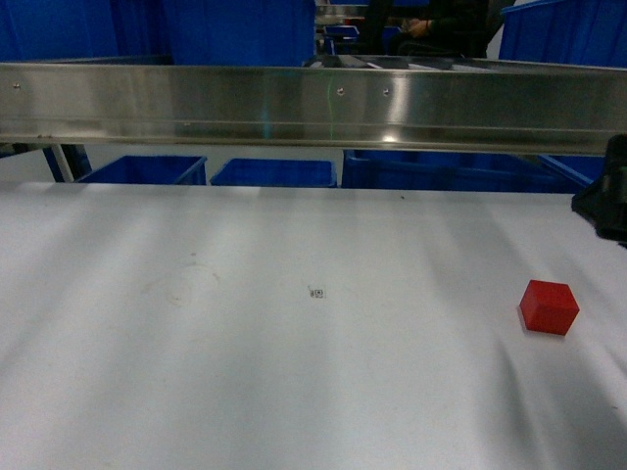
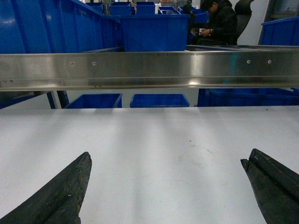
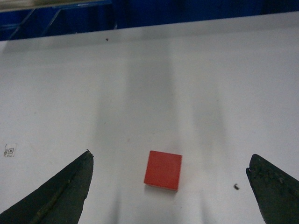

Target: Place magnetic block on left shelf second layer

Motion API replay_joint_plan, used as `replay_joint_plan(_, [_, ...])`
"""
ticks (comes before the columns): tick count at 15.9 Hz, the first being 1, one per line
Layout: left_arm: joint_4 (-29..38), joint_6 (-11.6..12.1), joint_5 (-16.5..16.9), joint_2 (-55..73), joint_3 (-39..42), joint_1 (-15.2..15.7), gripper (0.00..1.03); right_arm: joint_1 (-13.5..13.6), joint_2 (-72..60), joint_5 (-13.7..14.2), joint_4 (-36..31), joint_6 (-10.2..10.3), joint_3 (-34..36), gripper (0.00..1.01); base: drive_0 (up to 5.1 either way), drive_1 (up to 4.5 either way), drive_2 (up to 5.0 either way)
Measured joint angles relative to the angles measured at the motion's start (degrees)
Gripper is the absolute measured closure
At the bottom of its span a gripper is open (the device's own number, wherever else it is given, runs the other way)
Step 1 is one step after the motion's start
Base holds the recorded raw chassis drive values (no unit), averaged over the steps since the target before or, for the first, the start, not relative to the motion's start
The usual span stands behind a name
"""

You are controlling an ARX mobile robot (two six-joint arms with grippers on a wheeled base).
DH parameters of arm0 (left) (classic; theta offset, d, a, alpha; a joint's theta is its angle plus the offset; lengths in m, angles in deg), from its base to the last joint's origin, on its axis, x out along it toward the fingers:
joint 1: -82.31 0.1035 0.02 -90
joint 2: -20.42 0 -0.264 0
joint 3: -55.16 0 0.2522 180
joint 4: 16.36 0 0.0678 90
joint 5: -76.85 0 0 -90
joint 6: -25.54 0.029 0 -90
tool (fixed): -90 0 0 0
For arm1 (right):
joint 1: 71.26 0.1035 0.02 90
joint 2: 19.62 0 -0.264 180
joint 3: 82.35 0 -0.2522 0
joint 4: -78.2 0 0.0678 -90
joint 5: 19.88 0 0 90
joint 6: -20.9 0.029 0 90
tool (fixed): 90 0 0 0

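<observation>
The magnetic block (image 1: 549, 306) is a small red cube lying on the white tabletop (image 1: 294, 372) at the right. In the right wrist view the block (image 3: 162, 170) lies on the table below and between the two dark fingers, touching neither. My right gripper (image 3: 169, 159) is open and hovers over it. Only a dark part of the right arm (image 1: 613, 191) shows at the head view's right edge. My left gripper (image 2: 167, 159) is open over bare tabletop, with nothing between its fingers. The left shelf second layer is out of view.
A long steel rail (image 1: 313, 106) runs across the table's far side. Behind and under it stand blue bins (image 1: 145, 170), with larger blue bins (image 2: 154, 31) further back. A seated person (image 2: 217, 25) is at the far back. A small printed mark (image 1: 316, 292) lies mid-table.
</observation>
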Motion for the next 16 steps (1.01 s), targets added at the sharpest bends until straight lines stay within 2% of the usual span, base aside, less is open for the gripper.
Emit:
replay_joint_plan(3, [0.00,0.00,0.00,0.00,0.00,0.00,0.05,4.42,-6.49,2.80,-2.84,0.66,-0.85,0.03,0.0,0.00,0.0])
replay_joint_plan(5, [0.00,0.00,0.00,0.00,0.00,0.00,0.05,6.23,-12.90,7.54,-4.94,1.62,-1.44,0.03,0.0,0.00,0.0])
replay_joint_plan(9, [0.00,0.00,0.00,0.00,0.00,0.00,0.05,6.23,-20.26,12.85,-8.85,4.31,-3.63,0.03,0.0,0.00,0.0])
replay_joint_plan(11, [0.00,0.00,0.00,0.00,0.00,0.00,0.05,6.12,-23.12,12.79,-9.25,5.49,-5.64,0.03,0.0,0.00,0.0])
replay_joint_plan(14, [0.00,0.00,0.00,0.00,0.00,0.00,0.05,5.66,-27.10,13.53,-10.84,5.49,-6.34,0.03,0.0,0.00,0.0])
replay_joint_plan(16, [0.00,0.00,0.00,0.00,0.00,0.00,0.05,4.02,-29.31,13.90,-12.81,5.07,-7.58,0.03,0.0,0.00,0.0])
